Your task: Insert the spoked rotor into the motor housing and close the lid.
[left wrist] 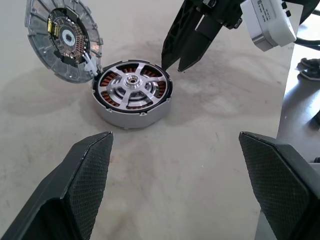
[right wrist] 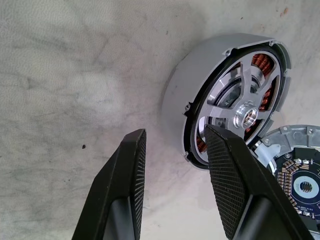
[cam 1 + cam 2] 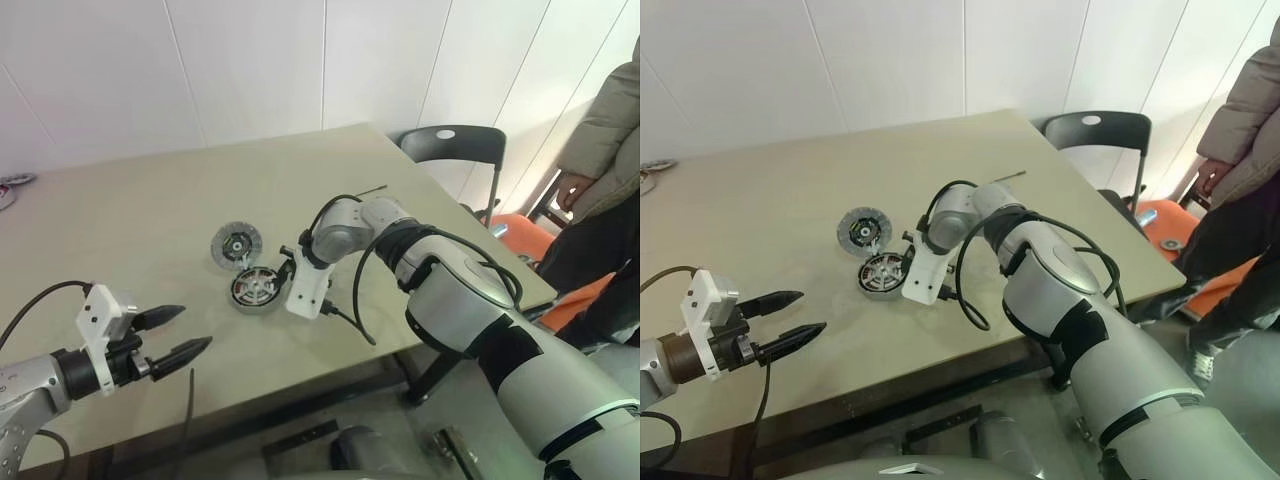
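No legible text, labels or numbers on anything.

matt metal motor housing [image 1: 131, 111], shiny metal spoked rotor [image 1: 133, 84], matt mottled table [image 3: 150, 220].

Beige table [image 3: 150, 210] w/ motor housing [image 3: 254, 289] & lid [image 3: 236, 243] touching.
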`<state>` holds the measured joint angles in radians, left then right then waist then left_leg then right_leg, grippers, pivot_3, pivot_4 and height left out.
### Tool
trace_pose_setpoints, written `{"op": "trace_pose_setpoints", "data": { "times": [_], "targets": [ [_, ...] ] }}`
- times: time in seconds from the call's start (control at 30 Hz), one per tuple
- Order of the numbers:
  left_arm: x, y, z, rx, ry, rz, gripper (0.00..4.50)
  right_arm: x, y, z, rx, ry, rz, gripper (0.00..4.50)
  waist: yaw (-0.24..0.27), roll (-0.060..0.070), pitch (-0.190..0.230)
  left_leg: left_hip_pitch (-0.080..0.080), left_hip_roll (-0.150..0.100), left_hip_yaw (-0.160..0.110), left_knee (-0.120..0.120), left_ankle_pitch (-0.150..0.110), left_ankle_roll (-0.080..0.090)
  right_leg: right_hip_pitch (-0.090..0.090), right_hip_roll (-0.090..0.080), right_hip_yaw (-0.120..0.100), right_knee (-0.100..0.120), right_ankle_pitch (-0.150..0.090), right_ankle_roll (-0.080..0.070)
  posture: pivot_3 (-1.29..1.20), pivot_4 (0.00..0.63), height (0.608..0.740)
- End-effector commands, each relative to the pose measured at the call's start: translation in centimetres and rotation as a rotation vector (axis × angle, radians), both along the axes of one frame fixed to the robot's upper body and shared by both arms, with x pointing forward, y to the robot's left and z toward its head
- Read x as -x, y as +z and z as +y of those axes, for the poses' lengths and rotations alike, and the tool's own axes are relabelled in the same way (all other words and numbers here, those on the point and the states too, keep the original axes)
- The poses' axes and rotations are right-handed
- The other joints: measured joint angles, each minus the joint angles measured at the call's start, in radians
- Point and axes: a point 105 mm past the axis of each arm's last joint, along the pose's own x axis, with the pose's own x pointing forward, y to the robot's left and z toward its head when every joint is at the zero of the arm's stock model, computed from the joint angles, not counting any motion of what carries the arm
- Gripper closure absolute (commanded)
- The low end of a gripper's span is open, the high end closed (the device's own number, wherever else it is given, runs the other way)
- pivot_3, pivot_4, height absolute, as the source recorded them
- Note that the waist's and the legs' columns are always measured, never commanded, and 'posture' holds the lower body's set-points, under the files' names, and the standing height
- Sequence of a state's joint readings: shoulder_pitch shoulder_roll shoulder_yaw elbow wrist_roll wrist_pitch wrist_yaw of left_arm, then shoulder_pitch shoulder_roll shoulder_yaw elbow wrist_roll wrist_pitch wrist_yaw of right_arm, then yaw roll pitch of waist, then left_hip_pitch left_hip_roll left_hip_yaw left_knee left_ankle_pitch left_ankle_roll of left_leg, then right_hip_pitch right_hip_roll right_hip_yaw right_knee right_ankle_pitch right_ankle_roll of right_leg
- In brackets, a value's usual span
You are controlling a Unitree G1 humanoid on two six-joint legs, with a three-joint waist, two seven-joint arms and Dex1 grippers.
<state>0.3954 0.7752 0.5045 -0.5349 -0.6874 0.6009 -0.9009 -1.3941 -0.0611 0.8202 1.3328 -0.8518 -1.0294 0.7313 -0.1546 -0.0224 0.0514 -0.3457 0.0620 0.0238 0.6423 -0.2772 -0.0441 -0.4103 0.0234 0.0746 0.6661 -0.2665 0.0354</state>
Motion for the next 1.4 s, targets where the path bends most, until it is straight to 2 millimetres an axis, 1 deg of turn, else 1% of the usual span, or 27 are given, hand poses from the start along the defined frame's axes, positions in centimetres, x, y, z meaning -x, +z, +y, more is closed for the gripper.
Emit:
{"op": "trace_pose_setpoints", "data": {
  "times": [0.03, 0.37, 0.57, 0.83, 0.93, 1.07, 1.4],
  "targets": [
    [0.0, 1.2, -0.2, -0.01, -0.008, -0.055, 0.17, -0.2, 0.5, 0.3, -0.008, 0.003, -0.021, 2.58, 0.0, 0.0, 0.0, 0.0, 0.0, 0.0, 0.0, 0.0, 0.0, 0.0, 0.0, 0.0, 0.0, 0.0, 0.0, 0.0, 0.0, 0.74],
    [0.1, 1.6, -0.2, -0.013, -0.01, -0.064, 0.17, 0.0, -1.0, -0.3, 0.001, -0.011, 0.002, 2.58, 0.0, 0.0, 0.0, 0.0, 0.0, 0.0, 0.0, 0.0, 0.0, 0.0, 0.0, 0.0, 0.0, 0.0, 0.0, 0.0, 0.0, 0.74],
    [-0.3, 2.1, 0.1, -0.023, -0.01, -0.077, 0.17, 0.0, -1.1, -0.1, -0.01, -0.014, -0.002, 2.58, 0.0, 0.0, 0.0, 0.0, 0.0, 0.0, 0.0, 0.0, 0.0, 0.0, 0.0, 0.0, 0.0, 0.0, 0.0, 0.0, 0.0, 0.74],
    [-0.4, 1.9, -0.1, -0.016, -0.009, -0.079, 0.17, 0.2, -1.4, 0.2, -0.001, 0.014, -0.016, 2.58, 0.0, 0.0, 0.0, 0.0, 0.0, 0.0, 0.0, 0.0, 0.0, 0.0, 0.0, 0.0, 0.0, 0.0, 0.0, 0.0, 0.0, 0.74],
    [-0.4, 1.9, -0.2, -0.013, -0.007, -0.081, 0.17, 0.5, -1.6, 0.5, -0.008, 0.029, -0.013, 3.14, 0.0, 0.0, 0.0, 0.001, 0.0, 0.0, 0.0, 0.0, 0.0, 0.001, 0.0, 0.0, 0.0, 0.0, 0.0, 0.0, 0.0, 0.74],
    [-0.4, 1.8, -0.1, -0.011, -0.002, -0.081, 0.17, 0.6, -1.5, 0.8, -0.026, 0.037, -0.011, 4.46, 0.0, -0.001, 0.0, 0.002, 0.0, 0.0, 0.0, 0.0, 0.0, 0.001, 0.0, 0.0, 0.0, 0.0, 0.0, 0.0, 0.0, 0.74],
    [-0.5, 1.8, 0.0, -0.012, 0.006, -0.085, 0.17, 0.3, -0.9, 1.2, -0.05, 0.038, -0.037, 4.46, -0.003, -0.001, 0.0, 0.002, 0.0, 0.0, -0.001, 0.0, 0.0, 0.001, 0.001, 0.001, 0.0, -0.001, 0.001, 0.0, 0.0, 0.74]
  ]
}}
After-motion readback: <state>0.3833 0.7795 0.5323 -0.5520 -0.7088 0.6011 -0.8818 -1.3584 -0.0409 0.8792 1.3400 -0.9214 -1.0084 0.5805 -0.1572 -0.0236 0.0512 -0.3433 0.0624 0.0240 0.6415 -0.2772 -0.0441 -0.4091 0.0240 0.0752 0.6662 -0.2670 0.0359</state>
